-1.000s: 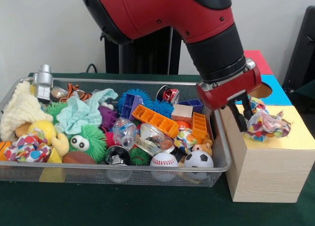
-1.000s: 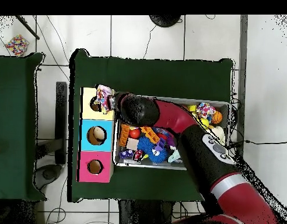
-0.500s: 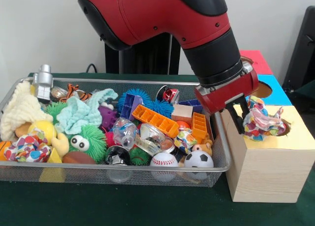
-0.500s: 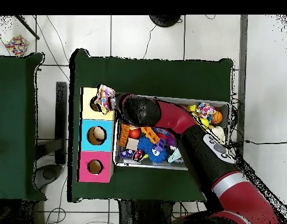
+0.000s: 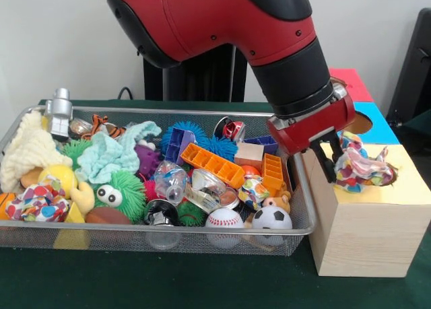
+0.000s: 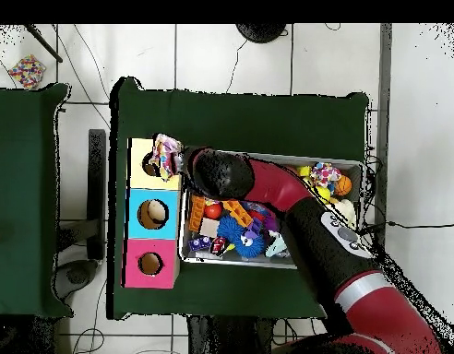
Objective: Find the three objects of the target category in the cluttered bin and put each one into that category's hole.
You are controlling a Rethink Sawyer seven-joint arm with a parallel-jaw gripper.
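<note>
My gripper point(image 5: 335, 159) is shut on a dotted paper wad point(image 5: 364, 166) and holds it on the yellow top point(image 5: 404, 188) of the pale wooden box, over the hole point(image 5: 390, 178), which the wad mostly hides. In the overhead view the wad point(image 6: 166, 154) lies at the hole point(image 6: 150, 168), with the gripper point(image 6: 183, 159) beside it. The wire mesh bin point(image 5: 135, 239) is full of toys. A second dotted wad point(image 5: 37, 202) lies at its front left corner and shows overhead point(image 6: 325, 173). A smaller dotted wad point(image 5: 254, 190) lies near the bin's right end.
The blue-topped box point(image 5: 377, 124) and red-topped box point(image 5: 351, 80) stand behind the yellow one; their holes show overhead point(image 6: 153, 214) point(image 6: 150, 265). In the bin: cream cloth point(image 5: 27, 151), mint cloth point(image 5: 108, 154), orange block point(image 5: 212, 164), baseball point(image 5: 223, 219), soccer ball point(image 5: 271, 218).
The gripper stayed almost still over the box's left edge. The wad bunched up taller against the fingers, then settled a little to the right over the hole.
</note>
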